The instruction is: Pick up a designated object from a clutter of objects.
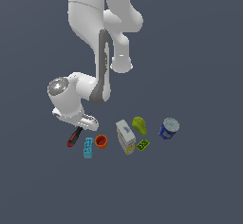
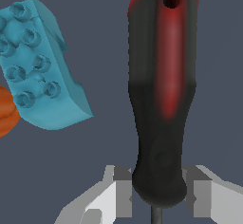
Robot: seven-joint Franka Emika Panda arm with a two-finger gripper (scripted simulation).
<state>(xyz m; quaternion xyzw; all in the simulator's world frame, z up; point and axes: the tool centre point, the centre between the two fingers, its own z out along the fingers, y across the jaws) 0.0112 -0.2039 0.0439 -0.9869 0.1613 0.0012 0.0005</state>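
Grey floor; gripper [image 2: 156, 194] jaws flank screwdriver [image 2: 161, 95] handle.

I work in a simulator's bare render. A flat grey-blue surface [image 1: 209, 185] fills everything. No walls or furniture show around my arm [image 1: 90, 38].

Plain dark slate-blue floor [image 1: 204, 190], even light, apparently no walls

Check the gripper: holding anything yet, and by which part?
Cannot tell for sure. The gripper straddles the screwdriver at the black end of its handle, near the shaft, one finger on each side. Firm contact isn't clear, and the screwdriver lies low among the other items.
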